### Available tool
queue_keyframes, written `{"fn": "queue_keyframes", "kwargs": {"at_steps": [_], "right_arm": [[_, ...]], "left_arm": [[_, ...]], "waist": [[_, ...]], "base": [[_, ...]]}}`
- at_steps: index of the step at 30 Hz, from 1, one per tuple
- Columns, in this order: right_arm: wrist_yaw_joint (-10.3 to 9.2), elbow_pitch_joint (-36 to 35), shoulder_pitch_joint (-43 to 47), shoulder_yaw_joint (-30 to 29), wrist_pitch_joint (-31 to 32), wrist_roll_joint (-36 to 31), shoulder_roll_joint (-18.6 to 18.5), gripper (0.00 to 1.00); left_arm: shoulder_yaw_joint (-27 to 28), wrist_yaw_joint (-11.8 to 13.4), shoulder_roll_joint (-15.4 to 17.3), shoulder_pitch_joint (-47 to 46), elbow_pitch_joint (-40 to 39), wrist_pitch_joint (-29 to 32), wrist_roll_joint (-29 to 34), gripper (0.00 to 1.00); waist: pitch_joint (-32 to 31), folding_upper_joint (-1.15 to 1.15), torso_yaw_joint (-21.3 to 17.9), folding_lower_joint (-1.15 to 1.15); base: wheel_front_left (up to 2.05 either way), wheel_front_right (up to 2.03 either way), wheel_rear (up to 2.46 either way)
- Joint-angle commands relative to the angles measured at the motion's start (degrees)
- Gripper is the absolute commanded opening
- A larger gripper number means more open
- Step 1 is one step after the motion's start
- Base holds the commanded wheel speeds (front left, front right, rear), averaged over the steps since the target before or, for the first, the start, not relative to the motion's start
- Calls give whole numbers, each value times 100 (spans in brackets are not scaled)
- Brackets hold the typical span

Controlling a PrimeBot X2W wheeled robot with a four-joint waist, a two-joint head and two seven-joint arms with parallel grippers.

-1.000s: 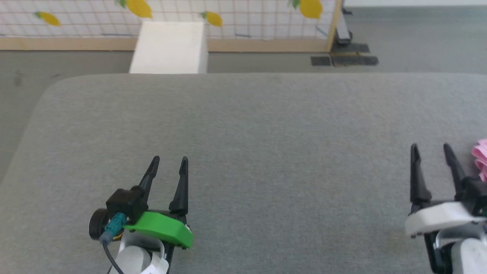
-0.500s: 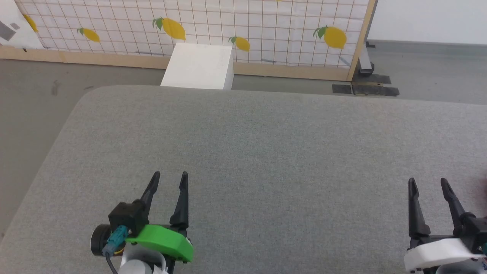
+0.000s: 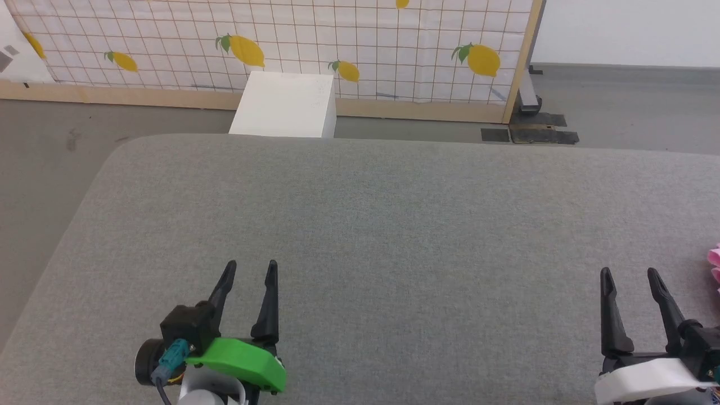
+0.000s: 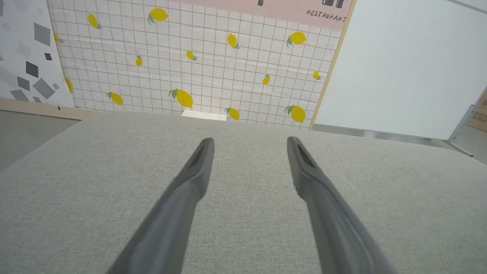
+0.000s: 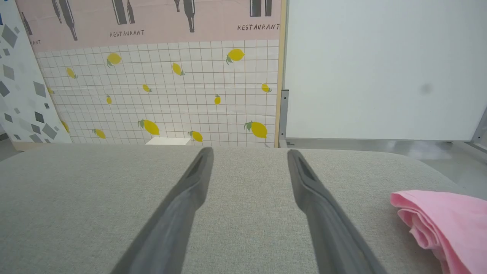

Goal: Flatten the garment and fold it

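1. Grey fabric covers the tabletop I am working over.
2. The garment, a light-pink cloth, lies on that tabletop, bunched in soft layered folds. From the head camera I catch a sliver of it at the picture's right margin.
3. The right gripper hangs near the garment, on its left side and apart from it. Its jaws stand wide open and hold nothing.
4. The left gripper sits well apart from the garment, much farther to its left. Its jaws are spread wide too, and empty.
5. As I judge it, the task has not started. The garment is neither spread flat nor neatly folded, and nothing touches it. I have yet to reach over, take hold, lay it out, smooth the wrinkles and fold it.
6. Well beyond the garment, past the tabletop's far edge, stands a lemon-print screen with a grid pattern. Its pink upper band carries the word "RESTAURANT" several times, next to dark bottle shapes.
7. A white box stands in front of that screen, and I make out no writing on it. I can read no brand or label on the garment or on either gripper.
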Motion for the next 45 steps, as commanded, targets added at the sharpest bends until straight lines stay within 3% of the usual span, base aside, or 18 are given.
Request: {"fn": "queue_keyframes", "kwargs": {"at_steps": [1, 17, 18, 45], "right_arm": [[-9, -32, 42, 23, -33, 56, 13, 100], [-9, -43, 62, 22, -33, 111, 13, 100], [0, -3, 1, 18, 0, 73, 0, 0], [0, -40, -45, 106, 142, 28, 0, 0]], "left_arm": [[-8, 17, -17, 59, 3, -22, -40, 100], [-41, 32, -17, 63, 58, -22, -116, 100], [-43, 8, 0, 0, 56, 0, -73, 0], [25, 58, 0, 25, -52, 147, 64, 0]], "waist": [[4, 0, -5, 0], [-43, 0, -37, 0], [-44, 0, -38, 0], [-30, 0, -55, 0]], "base": [[0, 0, 0], [0, 0, 0], [0, 0, 0], [0, 0, 0]]}}
